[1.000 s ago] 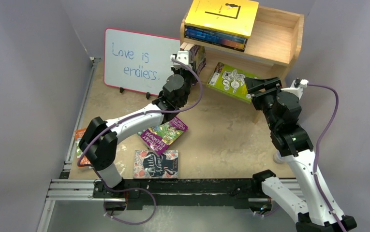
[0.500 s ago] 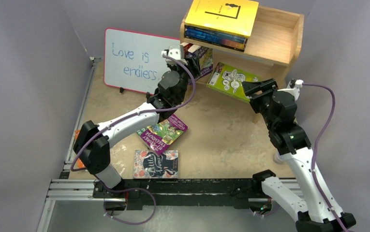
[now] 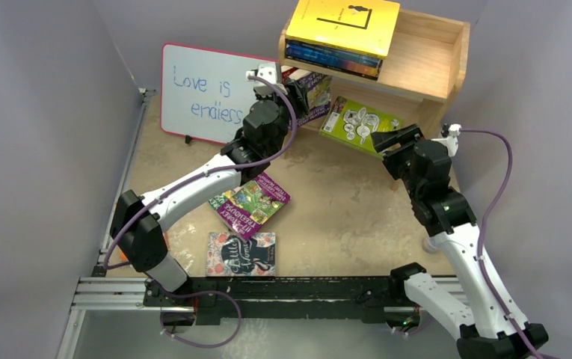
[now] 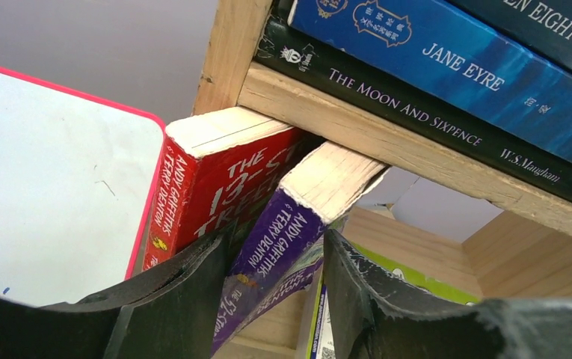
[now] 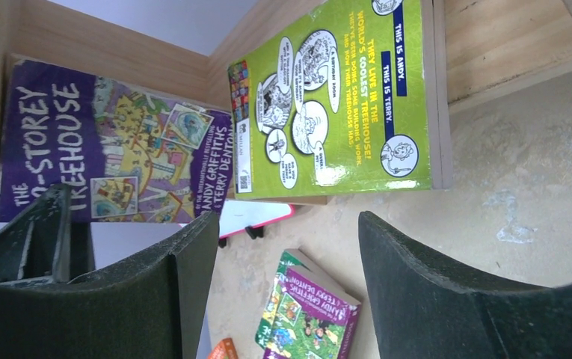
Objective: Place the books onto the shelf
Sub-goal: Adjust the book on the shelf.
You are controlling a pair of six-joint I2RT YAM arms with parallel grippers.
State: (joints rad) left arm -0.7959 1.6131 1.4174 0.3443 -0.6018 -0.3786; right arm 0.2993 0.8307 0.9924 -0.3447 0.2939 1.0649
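Both arms reach forward, the left arm (image 3: pixel 193 183) stretched far and the right arm (image 3: pixel 447 217) bent upright, jaws parted.

Plain grey-lilac walls (image 3: pixel 36 112) close in the scene on the left, back and right, meeting at a corner behind the whiteboard (image 3: pixel 211 93), which stands near the counter's far left corner with "Love is endless." in blue. The counter (image 3: pixel 342 209) is a mottled beige surface. A metal rail (image 3: pixel 118 194) runs along its left edge. Lighting is even and soft.
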